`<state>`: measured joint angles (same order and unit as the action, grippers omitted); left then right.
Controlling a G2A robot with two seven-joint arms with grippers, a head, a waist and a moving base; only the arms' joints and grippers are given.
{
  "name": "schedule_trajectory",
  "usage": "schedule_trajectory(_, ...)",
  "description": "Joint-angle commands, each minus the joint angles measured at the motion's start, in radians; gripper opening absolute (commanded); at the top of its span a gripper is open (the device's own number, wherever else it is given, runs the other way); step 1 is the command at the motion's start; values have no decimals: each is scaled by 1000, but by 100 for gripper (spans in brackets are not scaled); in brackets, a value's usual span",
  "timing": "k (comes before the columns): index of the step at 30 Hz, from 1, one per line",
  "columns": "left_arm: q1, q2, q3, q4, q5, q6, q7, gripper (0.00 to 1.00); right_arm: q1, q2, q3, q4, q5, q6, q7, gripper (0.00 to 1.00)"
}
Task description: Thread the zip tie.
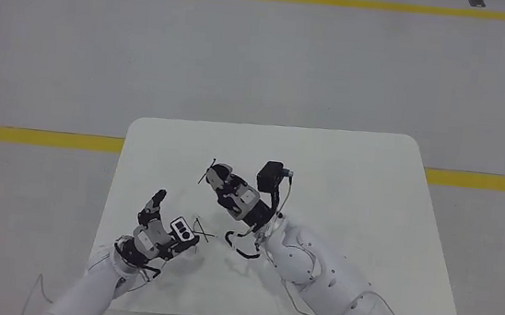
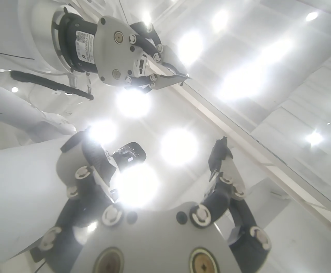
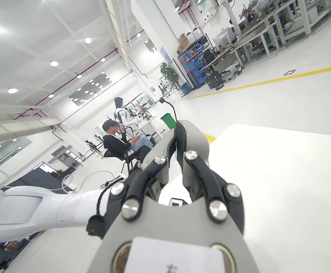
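A thin black zip tie (image 1: 207,170) sticks out from my right gripper (image 1: 217,174), which is shut on it above the middle left of the white table (image 1: 370,188). In the right wrist view the zip tie (image 3: 171,108) curves up past the shut gripper (image 3: 176,129), its small head at the far end. My left gripper (image 1: 169,218) sits near the table's front left, turned upward and open with nothing in it. In the left wrist view the open left gripper (image 2: 179,144) faces the ceiling, and the right gripper (image 2: 184,76) hangs above it, pinched shut.
A few more black zip ties (image 1: 201,232) lie crossed on the table beside the left gripper. The table's right half and back (image 3: 271,155) are bare white surface. A yellow floor line (image 1: 32,136) runs past the table.
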<state>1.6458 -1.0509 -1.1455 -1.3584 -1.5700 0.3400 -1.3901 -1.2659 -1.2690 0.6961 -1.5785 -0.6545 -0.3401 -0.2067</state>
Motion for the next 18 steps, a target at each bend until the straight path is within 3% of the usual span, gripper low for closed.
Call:
schedule_trajectory(1, 3, -6, 3, 0, 0, 0, 0, 100, 1, 4, -3, 3, -11, 0, -11, 0)
schedule_trajectory(9, -1, -26, -12, 4, 0, 0, 0, 100, 6, 19, -9, 13, -12, 0, -64, 0)
schedule_trajectory(18, 2, -37, -23, -34, 0, 0, 0, 100, 11, 34, -22, 7, -8, 0, -103, 0)
